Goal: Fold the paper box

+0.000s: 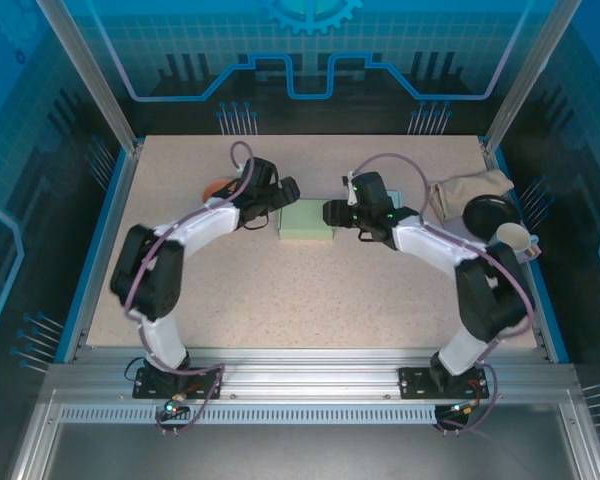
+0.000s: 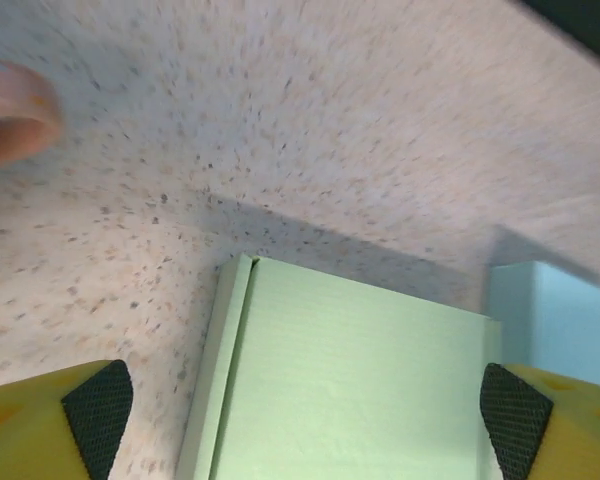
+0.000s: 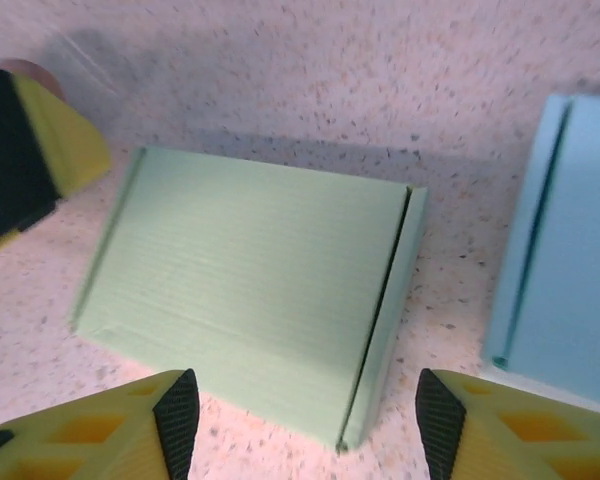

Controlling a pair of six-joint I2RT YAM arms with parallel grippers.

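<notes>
The pale green paper box (image 1: pixel 305 220) lies flat on the speckled table with its lid down. My left gripper (image 1: pixel 283 198) hovers at its left edge and my right gripper (image 1: pixel 333 213) at its right edge. In the left wrist view the green box (image 2: pixel 350 380) spans the gap between the open pads (image 2: pixel 98 410), and nothing is held by the left gripper (image 2: pixel 305 425). In the right wrist view the green box (image 3: pixel 250 290) sits just beyond the open right gripper (image 3: pixel 305 425), its side flap seam facing right. The left gripper's yellow and black finger (image 3: pixel 30 150) shows at the box's far left corner.
A light blue box (image 3: pixel 565 240) lies right of the green one, and the same blue box (image 2: pixel 555 310) shows in the left wrist view. An orange ring-like object (image 1: pixel 217 187) sits behind the left arm. A beige cloth (image 1: pixel 470 188), black disc (image 1: pixel 490 212) and white cup (image 1: pixel 513 237) crowd the right edge.
</notes>
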